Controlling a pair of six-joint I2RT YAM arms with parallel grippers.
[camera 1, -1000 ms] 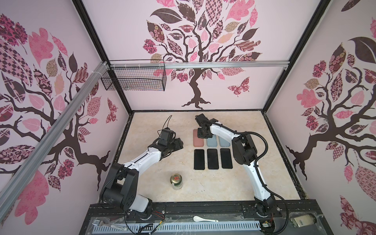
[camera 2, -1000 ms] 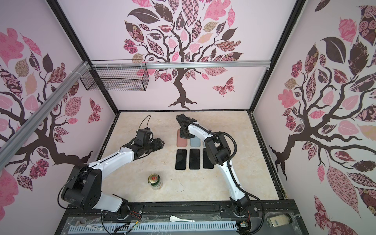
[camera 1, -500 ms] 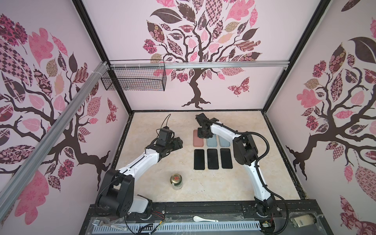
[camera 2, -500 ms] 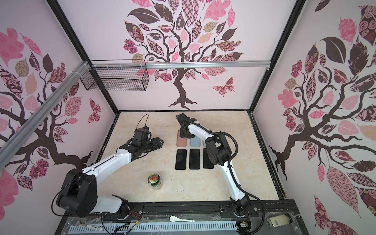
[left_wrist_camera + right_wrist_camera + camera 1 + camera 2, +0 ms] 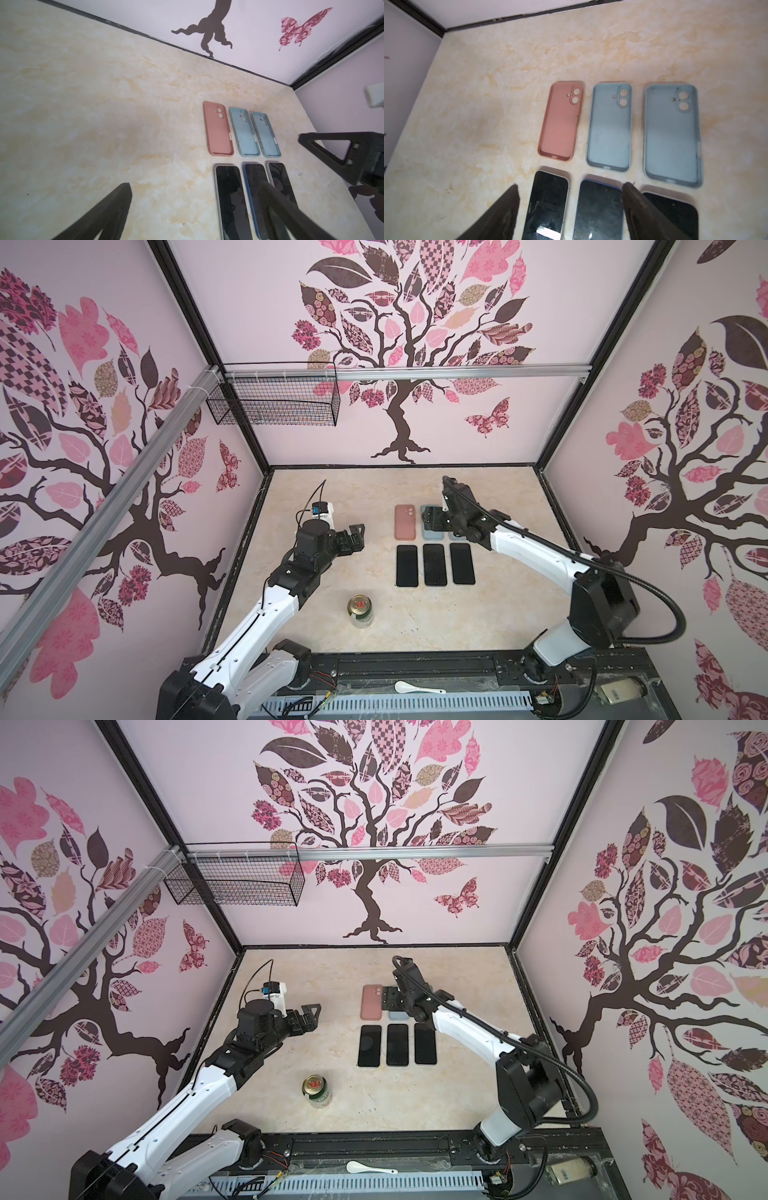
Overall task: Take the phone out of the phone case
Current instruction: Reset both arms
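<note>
**Hovering grippers, three bare phones: job looks done, retreat is the risk**

Hanging over the far row in both top views, the right gripper (image 5: 431, 522) (image 5: 390, 1000) stands released and empty. Two pale-blue silicone phone cases (image 5: 399, 1015) lie largely hidden beneath it, and a salmon-pink silicone phone case (image 5: 405, 522) lies just beside it. Three black-screened slab phones (image 5: 435, 565) lie back toward its arm. The left gripper (image 5: 360, 537), also spread and empty, points at the pink case from well apart, with a green drinks can (image 5: 360, 611) on its near side.

Seen from the left wrist, both blue cases (image 5: 244, 133) appear whole, with no arm across them as there is from above.

Both wrist views show all three shells are hollow, the table visible through their camera cut-outs. The phones (image 5: 598, 209) appear close to the parted fingers (image 5: 633, 199).

On that evidence the removal looks complete. The likely danger is a low withdrawal: a trailing fingertip could catch a light case rim or skid across a screen, knocking the rows askew.
</note>
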